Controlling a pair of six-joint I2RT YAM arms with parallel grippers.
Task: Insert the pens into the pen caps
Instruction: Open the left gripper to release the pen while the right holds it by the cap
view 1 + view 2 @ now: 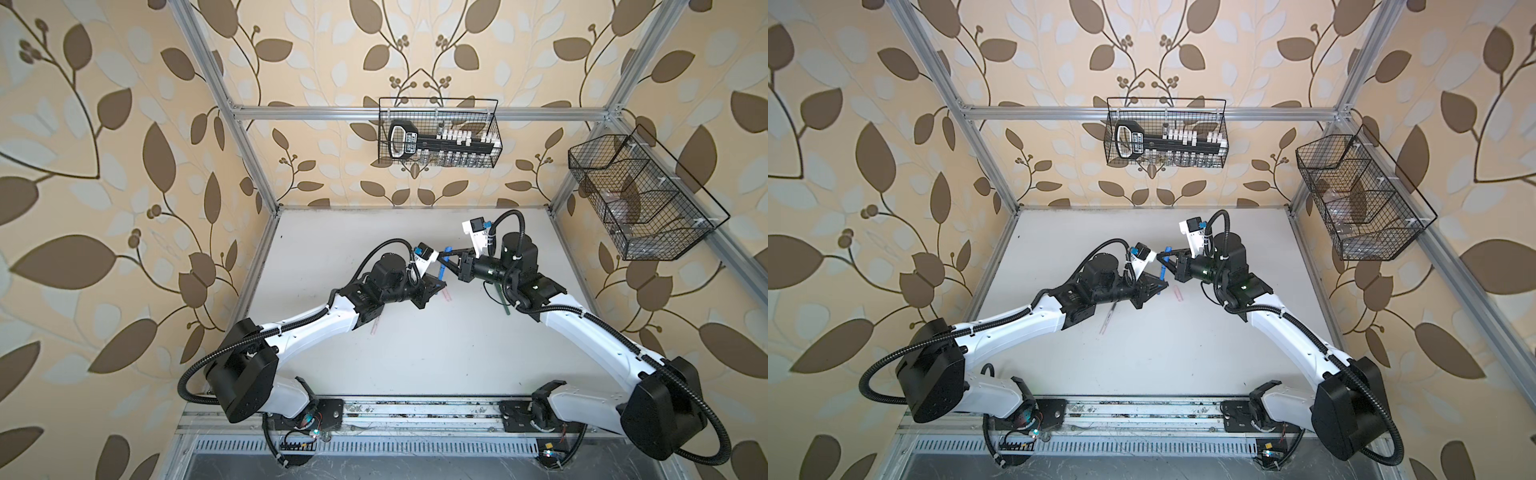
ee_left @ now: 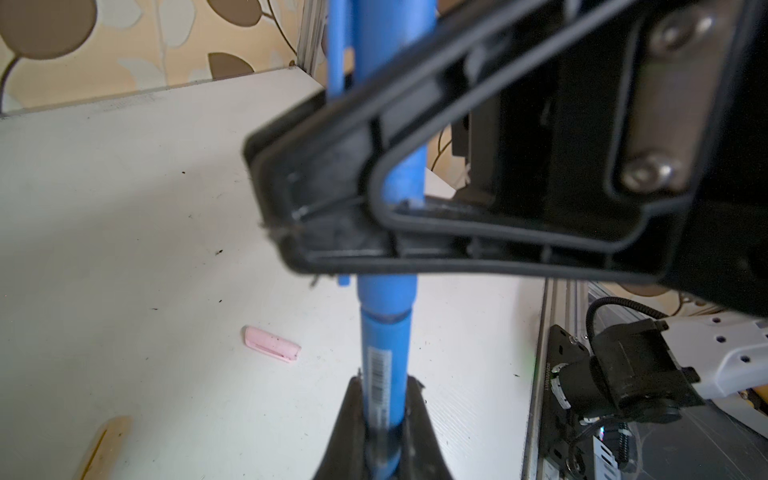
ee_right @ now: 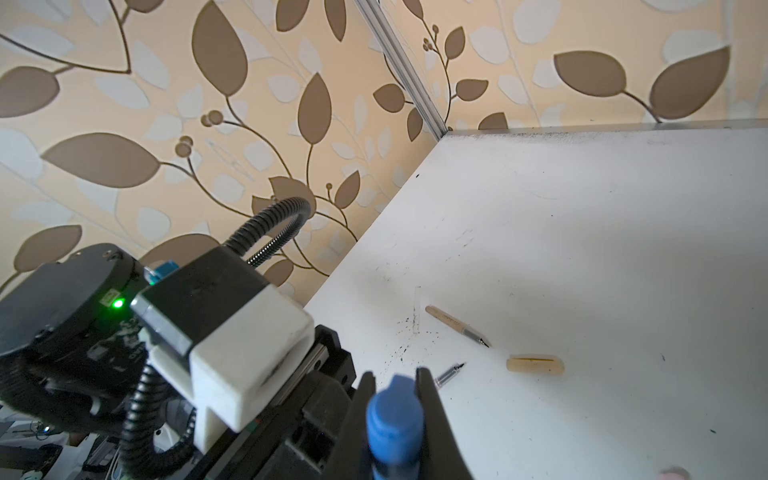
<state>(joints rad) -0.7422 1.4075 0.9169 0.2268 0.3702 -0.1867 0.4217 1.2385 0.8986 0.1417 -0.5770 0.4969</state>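
left gripper [image 2: 382,388] is clenching the blue pen [image 2: 384,353] low on the barrel, right over the barcode label. right gripper [image 3: 395,380] is clamping the blue cap [image 3: 392,419] across its sides

both are holding the pair in the air over the middle of the table [image 1: 415,353], pen and cap lined up on one axis and slanting in both top views

in the left wrist view the cap mouth is sitting over the pen's front end, hiding the tip. a darker band is showing at the joint, so I'm guessing it's not fully seated; too blurry to be sure

handling, as I'm reading it: light, stiff, smooth round plastic, so it's going to want to roll or pivot between flat pads. the thin barrel is acting as a long lever, so gripping nearer the front end would be cutting the wobble. the cap is looking thin-walled, so hold it mid-length, away from the mouth. push straight along the axis, since any side load is risking a slip or a jammed tip

pink cap [image 2: 272,343], tan pen [image 3: 455,325] and tan cap [image 3: 535,364] are lying loose on the table, none mated; dark green pen [image 1: 503,299] is lying partly under the right arm
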